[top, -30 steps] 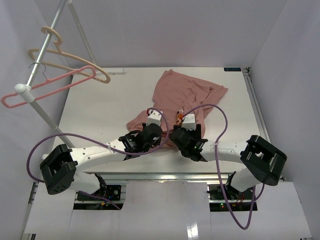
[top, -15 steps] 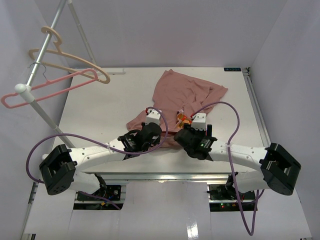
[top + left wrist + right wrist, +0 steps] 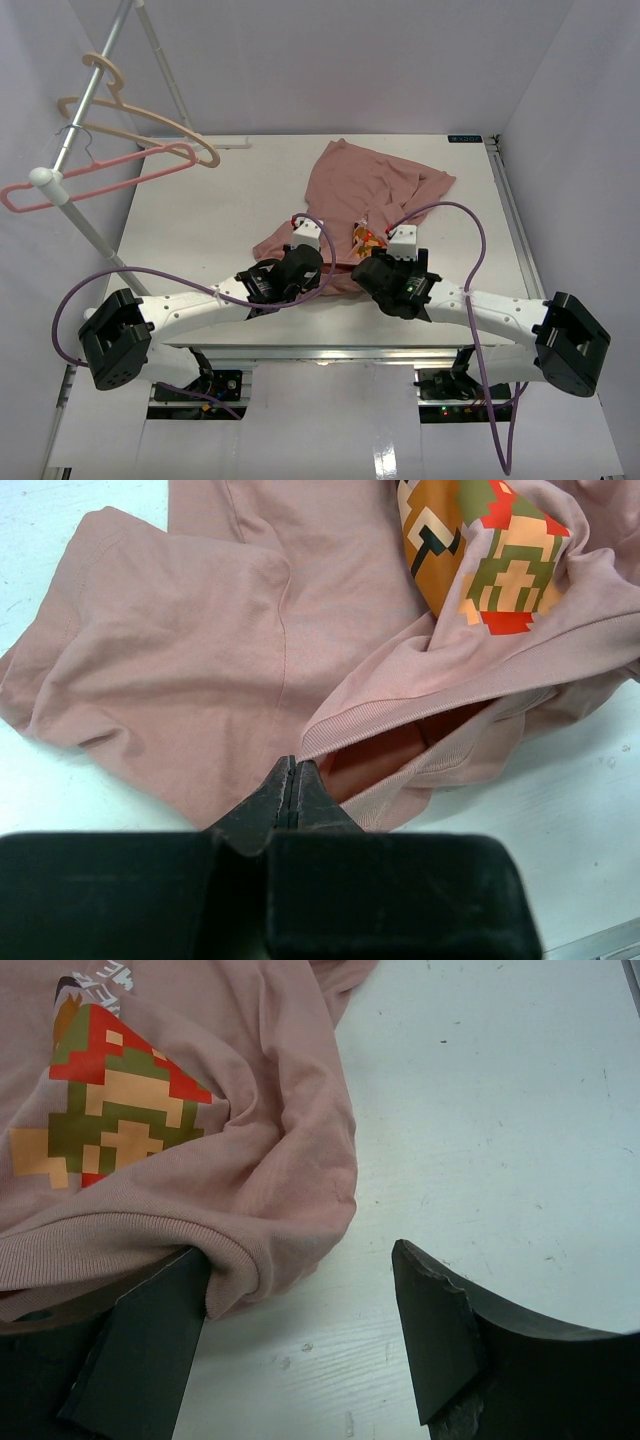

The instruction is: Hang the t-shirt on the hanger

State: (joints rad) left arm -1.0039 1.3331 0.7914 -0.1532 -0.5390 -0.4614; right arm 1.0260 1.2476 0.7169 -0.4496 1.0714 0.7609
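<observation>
The dusty-pink t-shirt [image 3: 372, 185] lies crumpled on the white table, its pixel-art print [image 3: 367, 238] facing up near both grippers. My left gripper [image 3: 325, 272] [image 3: 292, 764] is shut, pinching the ribbed collar edge [image 3: 400, 695] of the t-shirt [image 3: 200, 650], and the neck opening gapes beside it. My right gripper [image 3: 365, 268] [image 3: 300, 1260] stands open at the t-shirt's [image 3: 260, 1150] right edge. Its left finger [image 3: 150, 1330] touches the ribbed collar; its right finger [image 3: 440, 1320] is over bare table. The thin pink hanger [image 3: 100, 180] hangs on the rack at far left.
A thicker beige hanger [image 3: 140, 122] hangs above the pink one on a slanted metal rack pole [image 3: 88, 105]. White walls enclose the table [image 3: 200, 215]. Purple cables loop over both arms.
The right arm has stretched out to the right, its elbow swinging outward, and its gripper shifted slightly right along the shirt edge. The left gripper has stayed shut in place.
</observation>
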